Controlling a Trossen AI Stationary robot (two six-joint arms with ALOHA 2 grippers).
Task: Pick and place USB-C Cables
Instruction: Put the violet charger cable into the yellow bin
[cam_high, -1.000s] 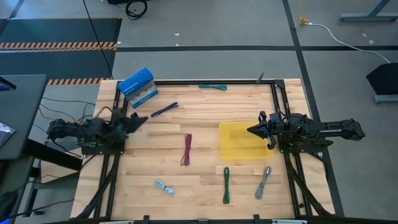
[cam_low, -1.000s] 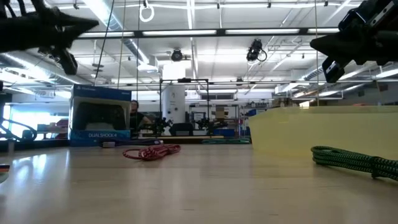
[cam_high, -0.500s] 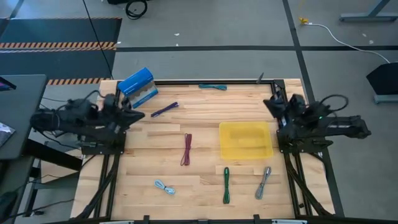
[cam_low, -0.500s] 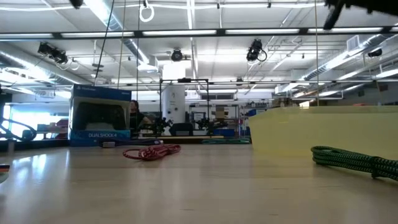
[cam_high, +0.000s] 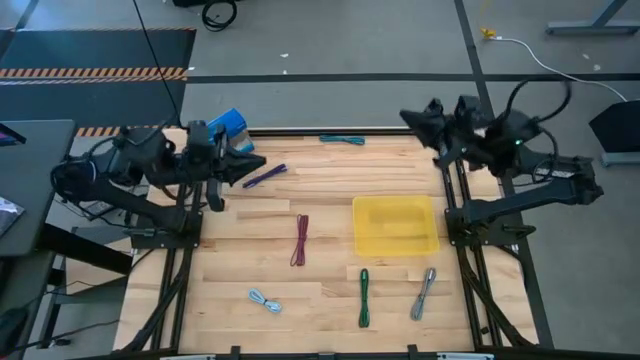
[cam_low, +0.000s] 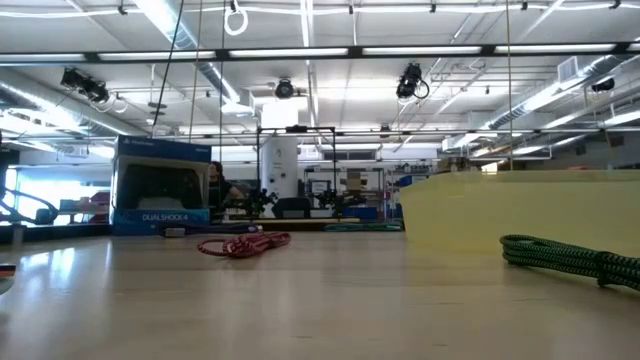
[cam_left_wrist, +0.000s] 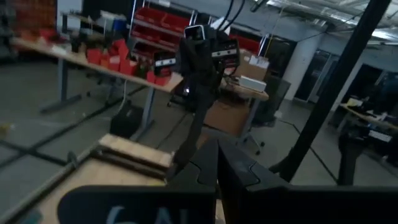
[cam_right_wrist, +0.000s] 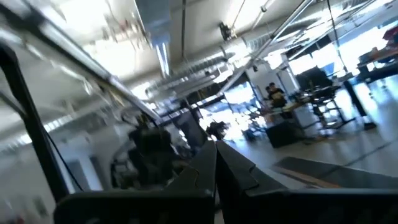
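High view: six short bundled cables lie apart on the wooden table (cam_high: 320, 300). The purple cable (cam_high: 264, 176) sits at upper left, slanted, just right of the left gripper (cam_high: 252, 163), whose fingers meet at a closed point with nothing between them. A teal cable (cam_high: 342, 139) lies flat along the table's top edge. The maroon cable (cam_high: 300, 240) runs upright at centre, left of the yellow tray (cam_high: 395, 225). Low in the frame are the light blue cable (cam_high: 265, 300), small and slanted, the green cable (cam_high: 364, 297), upright, and the grey cable (cam_high: 424, 292), tilted. The right gripper (cam_high: 408, 118) hangs at upper right, above the tray; its fingers look pressed together and empty, though the wrist picture is blurred. A blue box (cam_high: 228, 122) shows behind the left arm.
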